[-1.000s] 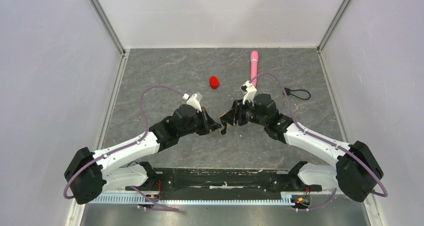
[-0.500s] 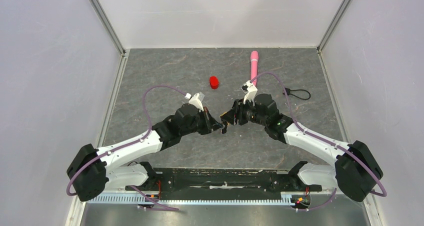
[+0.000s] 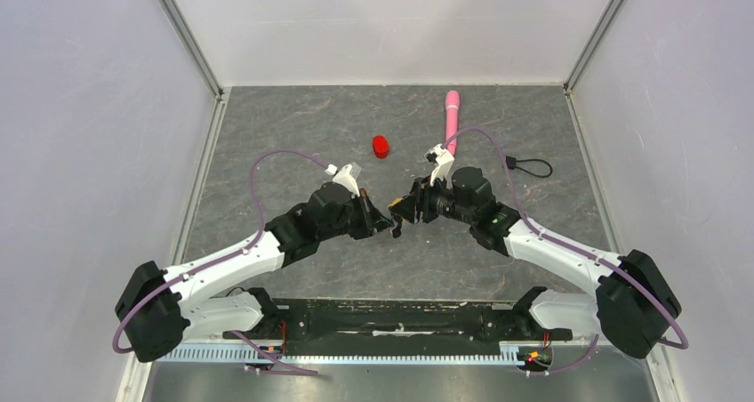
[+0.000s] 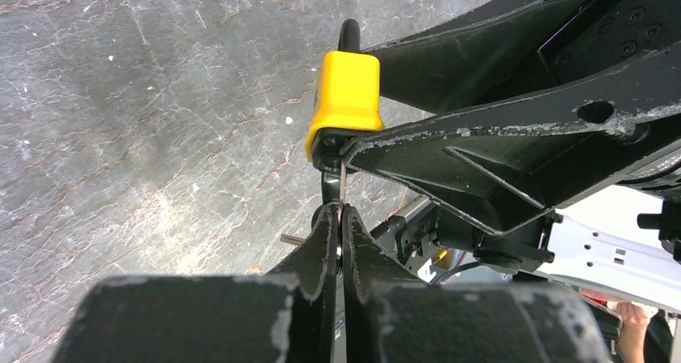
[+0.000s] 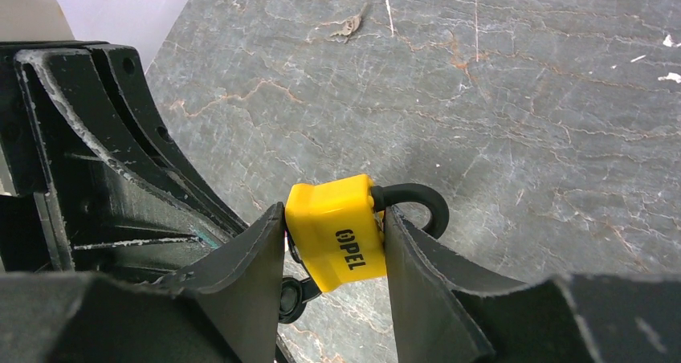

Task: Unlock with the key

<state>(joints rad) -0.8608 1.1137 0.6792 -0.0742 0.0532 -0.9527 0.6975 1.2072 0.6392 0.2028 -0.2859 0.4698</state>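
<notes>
CHANGE | your right fingers (image 5: 241, 275), with the yellow padlock (image 5: 341, 234), edged slightly left, toward your left fingers (image 4: 317, 250) on the key (image 4: 340, 188) | your left wrist (image 3: 333, 208) swung right, then partway back

Lab test cell: white walls (image 3: 391, 28) box grey tabletop (image 3: 293, 135) w/ arm-mount rail (image 3: 391, 317).

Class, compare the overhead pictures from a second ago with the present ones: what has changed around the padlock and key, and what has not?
Very little. The right gripper, clamping the yellow padlock, edged slightly toward the left gripper. Nothing was taken or released: the left gripper stays shut on the key, its blade reaching the padlock's base. The red cap, pink stick and black cord lie unmoved.
</notes>
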